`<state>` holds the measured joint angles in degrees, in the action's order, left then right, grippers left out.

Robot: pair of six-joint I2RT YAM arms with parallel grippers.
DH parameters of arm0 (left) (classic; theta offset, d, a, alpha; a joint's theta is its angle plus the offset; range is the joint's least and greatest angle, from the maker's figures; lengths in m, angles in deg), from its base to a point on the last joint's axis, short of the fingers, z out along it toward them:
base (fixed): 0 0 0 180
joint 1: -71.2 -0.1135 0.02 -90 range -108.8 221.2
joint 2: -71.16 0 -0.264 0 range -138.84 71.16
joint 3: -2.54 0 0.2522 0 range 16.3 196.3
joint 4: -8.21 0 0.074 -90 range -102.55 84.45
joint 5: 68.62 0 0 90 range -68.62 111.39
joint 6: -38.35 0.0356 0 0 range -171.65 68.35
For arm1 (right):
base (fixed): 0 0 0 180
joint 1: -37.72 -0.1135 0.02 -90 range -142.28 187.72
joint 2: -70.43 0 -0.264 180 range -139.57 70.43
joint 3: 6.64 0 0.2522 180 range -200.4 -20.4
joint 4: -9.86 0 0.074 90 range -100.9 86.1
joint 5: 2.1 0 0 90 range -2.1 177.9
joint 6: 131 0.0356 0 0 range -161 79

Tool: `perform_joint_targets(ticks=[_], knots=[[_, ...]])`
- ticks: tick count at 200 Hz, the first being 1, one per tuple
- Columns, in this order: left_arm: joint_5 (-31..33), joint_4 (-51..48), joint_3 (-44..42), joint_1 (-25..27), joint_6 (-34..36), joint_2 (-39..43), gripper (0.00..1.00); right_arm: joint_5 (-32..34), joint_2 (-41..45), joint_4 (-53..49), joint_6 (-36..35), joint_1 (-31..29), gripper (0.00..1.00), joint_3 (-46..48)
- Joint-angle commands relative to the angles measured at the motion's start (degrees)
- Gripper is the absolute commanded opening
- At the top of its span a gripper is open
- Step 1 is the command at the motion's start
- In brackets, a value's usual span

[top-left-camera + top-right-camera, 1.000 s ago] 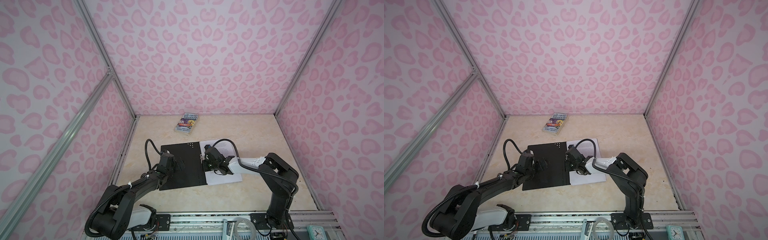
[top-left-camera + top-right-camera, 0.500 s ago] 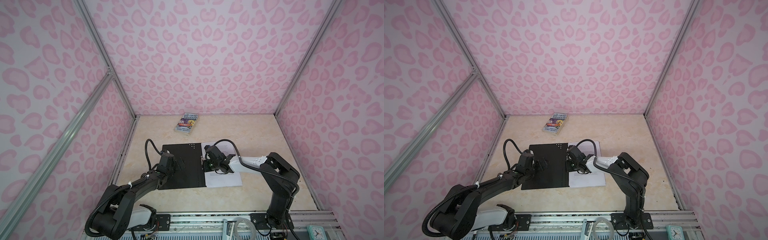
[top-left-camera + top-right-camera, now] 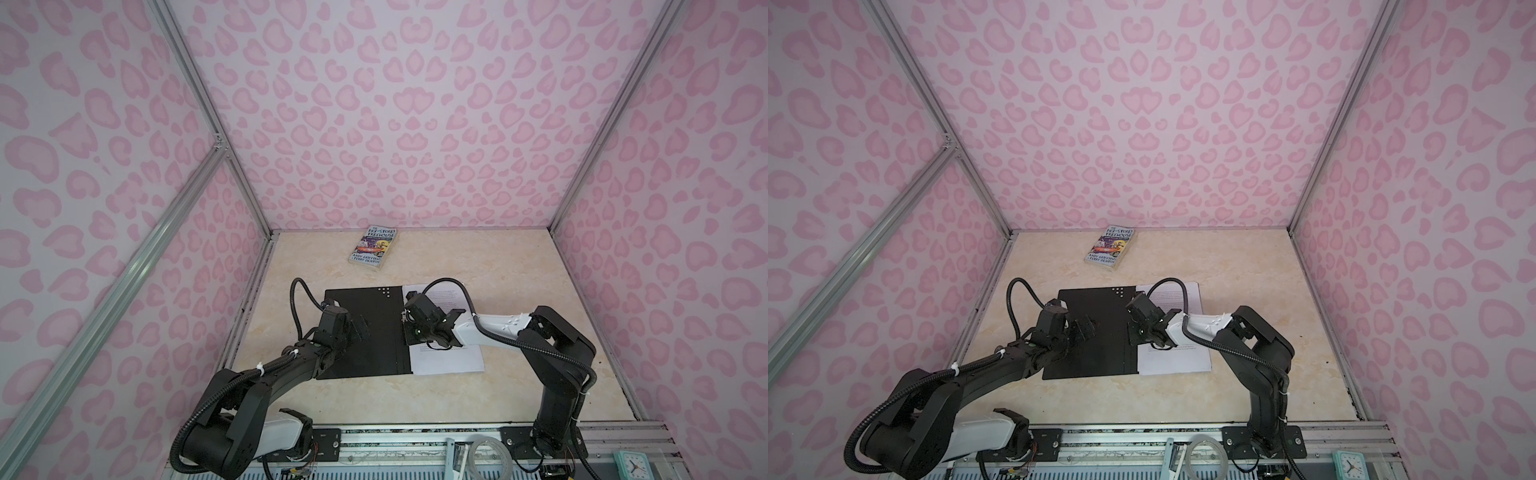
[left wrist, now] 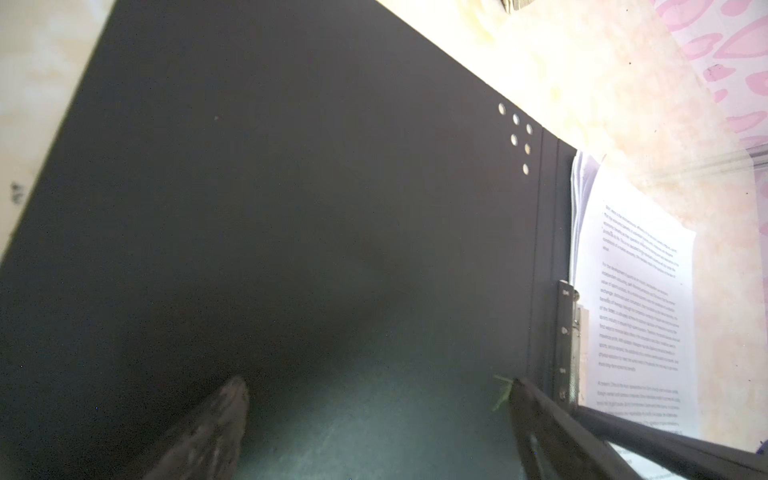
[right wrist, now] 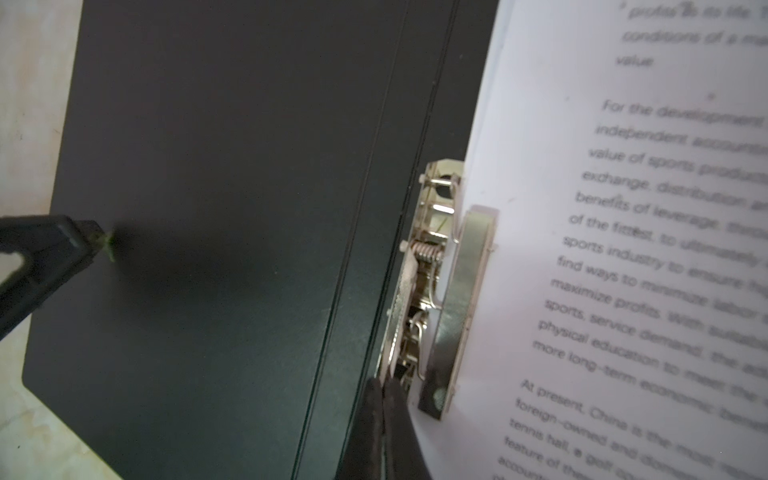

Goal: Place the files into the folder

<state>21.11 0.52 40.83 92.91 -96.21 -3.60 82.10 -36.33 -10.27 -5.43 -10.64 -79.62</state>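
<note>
So: thin black-lined folder lies open on the worktop, centre-left, with white printed files on its right half under the metal spine clip. Our right gripper is pressed together at the clip lever, left gripper spread above the left cover. We read this as clamping; next, fold the cover shut.

A: What colour is the flat thin open folder?
B: Black inside, with little pale dots in one corner and a shiny silver metal clip.
A: And the loose paper sheets?
B: White, with rows of small black words.
A: The tall flat walls?
B: Pale pink with darker pink blobs. The smooth tabletop is cream with faint swirls. The small paperback book has many bright colours.
</note>
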Motion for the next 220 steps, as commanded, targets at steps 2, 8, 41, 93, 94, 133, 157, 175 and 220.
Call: perform_joint_targets(ticks=[2,8,41,93,94,133,157,175,220], knots=[[0.25,-10.03,-0.80,-0.14,-1.23,-0.82,1.00,4.84,-0.55,-9.98,0.67,1.17,0.00,3.44],[0.22,-10.08,-0.92,-0.16,-1.22,-0.82,1.00,4.62,-0.82,-9.82,0.82,1.59,0.00,3.80],[0.27,-9.80,-1.07,-0.15,-1.37,-0.61,1.00,5.67,-2.42,-8.46,2.79,2.36,0.00,6.63],[0.49,-9.60,-1.09,-0.14,-1.41,-0.71,1.00,6.29,1.36,-7.65,2.80,3.28,0.00,9.12],[0.51,-9.55,-1.08,-0.16,-1.41,-0.68,1.00,6.18,1.37,-7.80,2.73,3.32,0.00,8.94],[0.68,-9.29,-1.24,-0.10,-1.57,-0.55,1.00,5.41,0.85,-12.73,-0.24,2.96,0.00,0.97],[0.60,-9.16,-1.25,-0.13,-1.42,-0.63,1.00,4.92,0.87,-13.99,-1.10,3.19,0.00,-0.95],[0.45,-9.23,-1.16,-0.16,-1.40,-0.70,1.00,4.70,0.35,-13.99,-0.90,3.12,0.00,-0.65],[0.60,-9.35,-1.16,-0.17,-1.41,-0.73,1.00,4.77,-1.61,-12.38,-0.26,2.21,0.00,0.91]])
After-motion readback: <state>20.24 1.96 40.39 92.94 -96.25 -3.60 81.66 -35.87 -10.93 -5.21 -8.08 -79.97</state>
